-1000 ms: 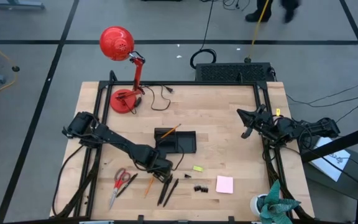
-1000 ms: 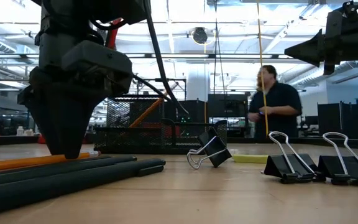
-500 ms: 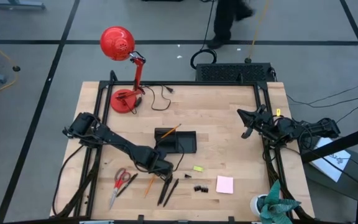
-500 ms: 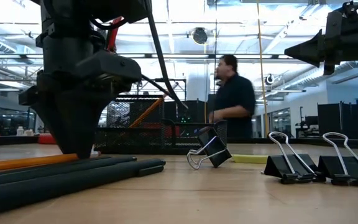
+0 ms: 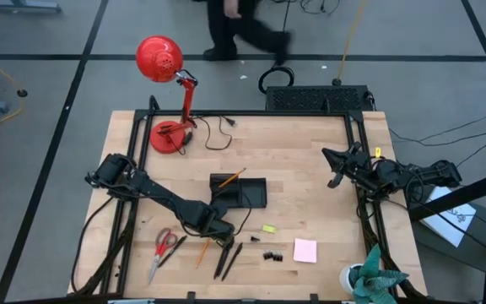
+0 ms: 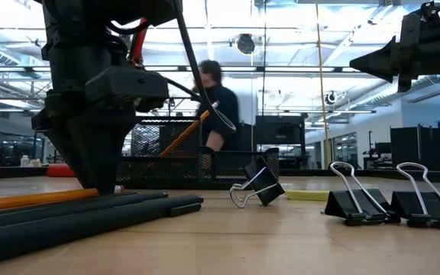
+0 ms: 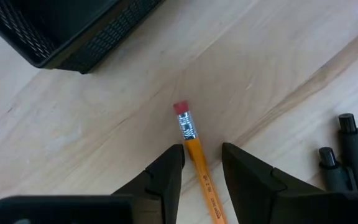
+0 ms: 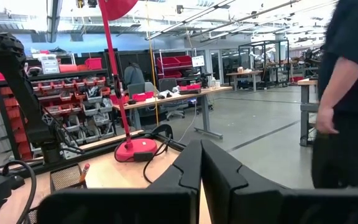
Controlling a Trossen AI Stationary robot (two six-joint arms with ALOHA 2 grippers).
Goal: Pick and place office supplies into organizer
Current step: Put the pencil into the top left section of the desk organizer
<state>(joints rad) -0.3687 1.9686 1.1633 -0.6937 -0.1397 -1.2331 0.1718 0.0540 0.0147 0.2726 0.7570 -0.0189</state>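
Observation:
My left gripper (image 7: 202,152) is low over the table and open. Its fingers stand on either side of an orange pencil (image 7: 193,146), just behind the pink eraser; I see no touch. In the high view this gripper (image 5: 213,230) is near the black organizer (image 5: 241,192), in which a second orange pencil (image 5: 231,177) leans. Red-handled scissors (image 5: 164,248), black pens (image 5: 227,258), black clips (image 5: 270,255), a yellow piece (image 5: 268,228) and a pink pad (image 5: 305,250) lie flat on the table. My right gripper (image 5: 334,171) waits, shut, raised at the table's right.
A red desk lamp (image 5: 164,66) stands at the far left corner with a cable beside it. A larger black box (image 5: 315,97) sits beyond the far edge. A green plant (image 5: 371,283) is at the near right corner. A person (image 6: 214,114) walks behind the table.
My left gripper has shifted slightly just above the pencil and has stayed open. The person behind the table has walked from the right toward the left. Nothing on the table has moved.

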